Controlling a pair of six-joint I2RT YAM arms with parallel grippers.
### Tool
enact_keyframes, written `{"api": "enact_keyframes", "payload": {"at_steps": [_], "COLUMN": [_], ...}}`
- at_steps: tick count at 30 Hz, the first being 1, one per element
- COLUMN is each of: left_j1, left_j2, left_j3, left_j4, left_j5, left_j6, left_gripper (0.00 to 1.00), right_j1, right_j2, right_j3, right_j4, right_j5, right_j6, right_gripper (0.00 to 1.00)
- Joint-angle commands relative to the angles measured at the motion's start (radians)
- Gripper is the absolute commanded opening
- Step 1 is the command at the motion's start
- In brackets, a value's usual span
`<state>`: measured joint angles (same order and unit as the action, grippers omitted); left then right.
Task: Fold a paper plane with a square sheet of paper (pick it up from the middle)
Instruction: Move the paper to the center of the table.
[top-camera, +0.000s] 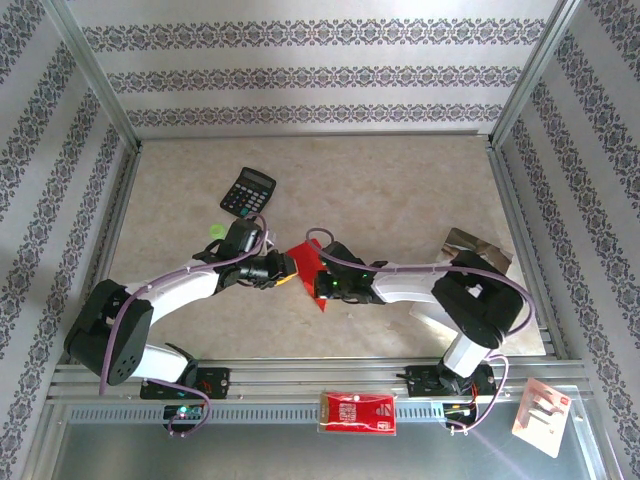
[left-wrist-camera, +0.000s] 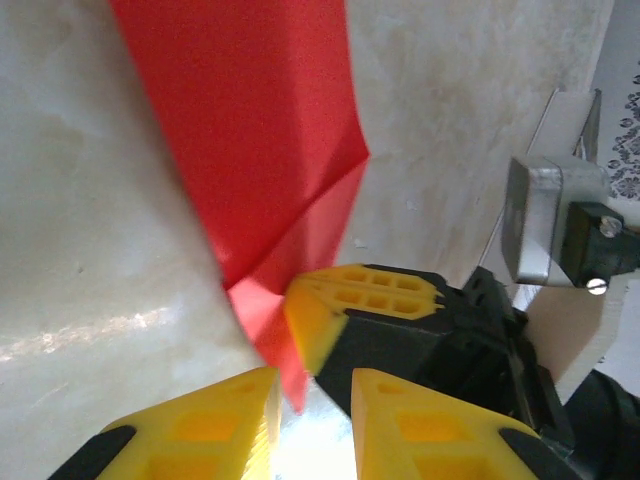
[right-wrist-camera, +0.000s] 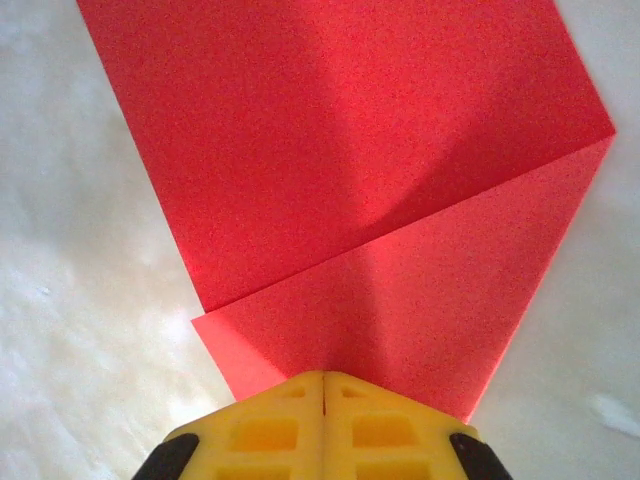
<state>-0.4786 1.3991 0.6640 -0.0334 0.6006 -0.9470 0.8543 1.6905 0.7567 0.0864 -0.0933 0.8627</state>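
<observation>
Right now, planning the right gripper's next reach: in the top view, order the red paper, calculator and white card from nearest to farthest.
1. red paper, under the right gripper's fingertips.
2. calculator, far left.
3. white card, near right corner.

Paper (top-camera: 308, 262), seemingly on table (top-camera: 400, 190), between left gripper (left-wrist-camera: 312, 420) and right gripper (right-wrist-camera: 323, 395).

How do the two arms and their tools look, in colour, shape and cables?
Both the left arm and right arm have white links with black joints and a purple cable along each. The left tool and right tool carry yellow wedge-shaped fingers with recessed pockets on black bodies.
</observation>
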Motion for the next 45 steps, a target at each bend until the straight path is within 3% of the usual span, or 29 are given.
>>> {"api": "enact_keyframes", "payload": {"at_steps": [1, 5, 11, 18, 23, 32, 36, 41, 44, 45], "left_j1": [-0.041, -0.084, -0.087, -0.065, -0.045, -0.018, -0.023, -0.004, 0.043, 0.053], "left_j2": [0.005, 0.072, 0.206, 0.345, 0.372, 0.386, 0.376, 0.350, 0.343, 0.338], "left_j3": [-0.020, 0.012, 0.104, 0.177, 0.203, 0.282, 0.297, 0.310, 0.320, 0.326], "left_j4": [0.060, 0.074, 0.079, -0.013, -0.080, -0.231, -0.308, -0.435, -0.452, -0.455], "left_j5": [-0.008, -0.013, 0.014, 0.032, 0.052, 0.243, 0.279, 0.204, 0.133, 0.103], "left_j6": [-0.043, -0.053, -0.010, 0.088, 0.167, 0.392, 0.460, 0.531, 0.506, 0.504], "left_gripper": [0.24, 0.20, 0.18, 0.13, 0.12, 0.08, 0.06, 0.06, 0.12, 0.18], "right_j1": [0.004, -0.032, -0.174, -0.294, -0.322, -0.332, -0.339, -0.352, -0.357, -0.357], "right_j2": [0.003, -0.122, -0.286, -0.267, -0.233, -0.234, -0.259, -0.279, -0.273, -0.267], "right_j3": [0.010, -0.039, -0.118, -0.058, -0.019, -0.023, -0.048, -0.068, -0.064, -0.062], "right_j4": [0.105, 0.068, -0.045, -0.111, -0.153, -0.209, -0.243, -0.257, -0.248, -0.242], "right_j5": [0.032, 0.042, 0.029, -0.138, -0.192, -0.257, -0.282, -0.290, -0.296, -0.306], "right_j6": [0.109, 0.086, -0.014, -0.158, -0.207, -0.253, -0.272, -0.278, -0.278, -0.275], "right_gripper": [0.07, 0.09, 0.14, 0.25, 0.26, 0.25, 0.27, 0.27, 0.28, 0.28]}}
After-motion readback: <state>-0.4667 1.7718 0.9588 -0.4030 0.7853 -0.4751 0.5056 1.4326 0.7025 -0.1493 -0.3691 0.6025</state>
